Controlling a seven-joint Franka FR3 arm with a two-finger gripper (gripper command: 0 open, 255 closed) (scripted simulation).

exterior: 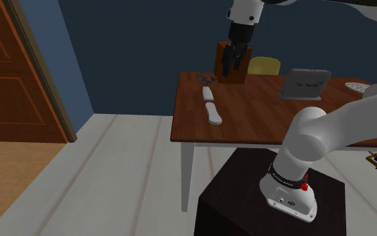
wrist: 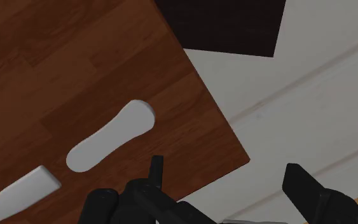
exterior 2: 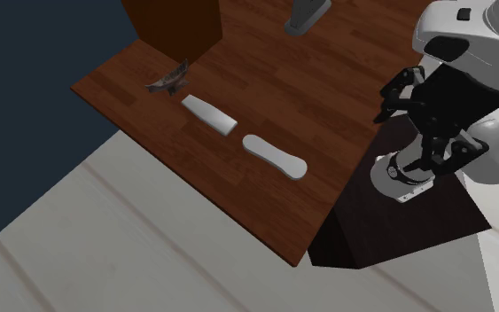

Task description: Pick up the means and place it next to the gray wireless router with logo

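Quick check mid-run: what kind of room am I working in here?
Probably a room in a home, maybe a study or dining room: a wooden table with a yellow chair behind it, a panelled wooden door, and a pale plank floor.

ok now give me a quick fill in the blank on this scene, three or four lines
1. The tool hovers over the table, ____ and holding nothing.
2. In the shoulder view, the grey router stands to the ____ of the brown box.
3. The chair behind the table is ____.
4. Of the white waisted piece and the white straight piece, the one nearer the brown box is the ____ one.

Missing words: open; right; yellow; straight.
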